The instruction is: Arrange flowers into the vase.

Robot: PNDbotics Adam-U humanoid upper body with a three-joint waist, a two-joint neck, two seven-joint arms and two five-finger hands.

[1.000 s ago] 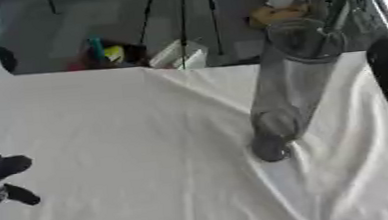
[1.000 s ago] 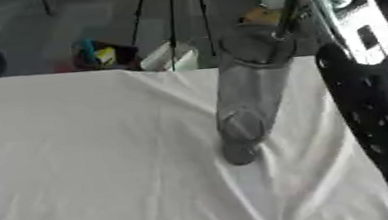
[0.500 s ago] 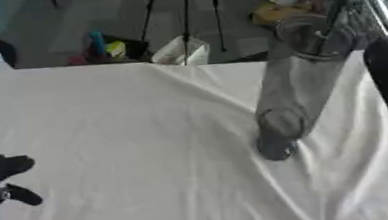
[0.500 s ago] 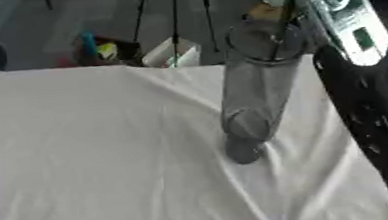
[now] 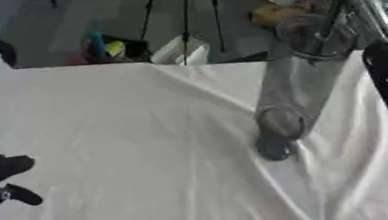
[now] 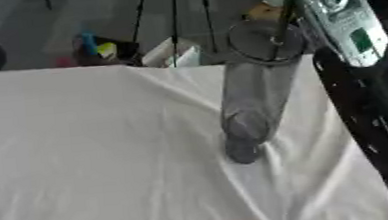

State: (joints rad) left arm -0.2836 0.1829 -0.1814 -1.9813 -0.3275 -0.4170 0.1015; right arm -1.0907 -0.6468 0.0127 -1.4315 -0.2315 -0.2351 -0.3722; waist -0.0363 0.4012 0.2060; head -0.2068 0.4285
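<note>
Fingers of your left hand (image 5: pixel 0 181) show at the lower left corner, well to the left of the vase (image 5: pixel 297 88), loosely curled and holding nothing. The vase, tall and clear, stands right of centre on the white cloth of the tabletop (image 5: pixel 121 138). A dark stem (image 6: pixel 287 16) runs down into its mouth. Your right arm (image 6: pixel 369 111) comes down just right of the vase; its hand sits somewhere near the rim, and it is closed.
</note>
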